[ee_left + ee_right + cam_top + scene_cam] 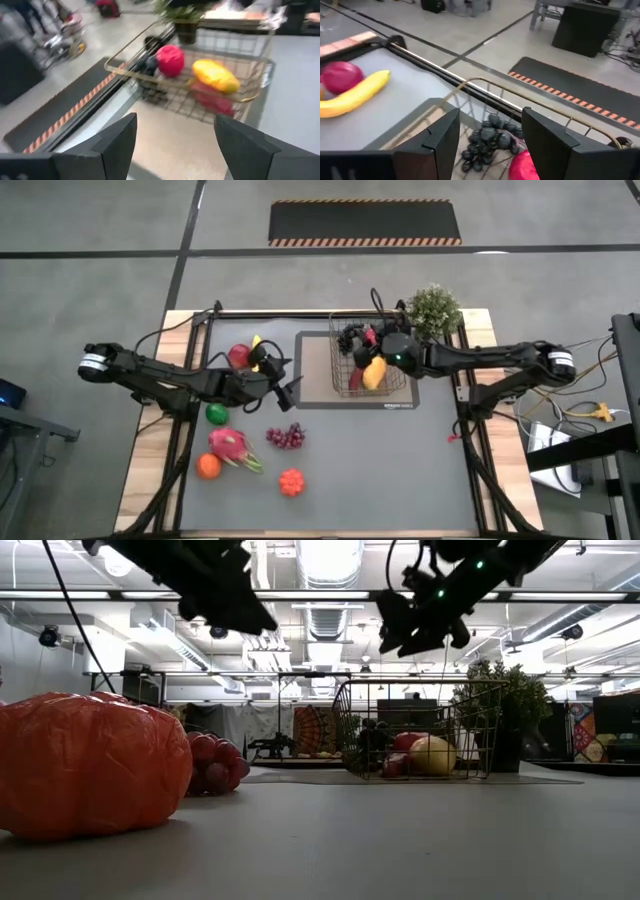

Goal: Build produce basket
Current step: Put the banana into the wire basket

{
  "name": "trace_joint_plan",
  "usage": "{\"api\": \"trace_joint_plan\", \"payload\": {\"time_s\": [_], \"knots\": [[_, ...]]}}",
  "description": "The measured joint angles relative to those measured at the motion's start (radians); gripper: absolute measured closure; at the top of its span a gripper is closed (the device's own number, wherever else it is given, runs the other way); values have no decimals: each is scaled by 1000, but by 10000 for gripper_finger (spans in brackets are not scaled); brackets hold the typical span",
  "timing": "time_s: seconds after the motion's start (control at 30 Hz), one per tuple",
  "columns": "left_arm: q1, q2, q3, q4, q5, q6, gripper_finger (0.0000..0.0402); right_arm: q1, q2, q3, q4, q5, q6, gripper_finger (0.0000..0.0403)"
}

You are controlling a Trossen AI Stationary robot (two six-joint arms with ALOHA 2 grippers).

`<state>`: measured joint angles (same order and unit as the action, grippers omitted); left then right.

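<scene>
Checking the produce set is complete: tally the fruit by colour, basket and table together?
Red: 4, apple, red grapes, round red fruit, red piece in the basket
Yellow: 2, banana, mango
Orange: 2, orange, red-orange fruit
Green: 1, green fruit
Pink: 1, dragon fruit
Dark: 1, dark grapes
Total: 11

1 basket (345, 380) is sitting on the worktop (400, 470), 1 banana (355, 94), 2 grape bunches (286, 437), 1 dragon fruit (230, 447), 1 plant (433, 308).
</scene>
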<state>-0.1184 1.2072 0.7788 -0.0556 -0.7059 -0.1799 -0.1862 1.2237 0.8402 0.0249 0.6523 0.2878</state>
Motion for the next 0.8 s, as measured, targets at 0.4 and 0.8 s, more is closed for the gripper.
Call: {"api": "trace_joint_plan", "payload": {"time_s": [0.4,0.8], "knots": [[115,20,0,-376,-51,-389,155,135,-25,0,-21,1,-14,207],[130,49,-5,-698,151,115,155,143,-25,0,-27,2,-19,213]]}}
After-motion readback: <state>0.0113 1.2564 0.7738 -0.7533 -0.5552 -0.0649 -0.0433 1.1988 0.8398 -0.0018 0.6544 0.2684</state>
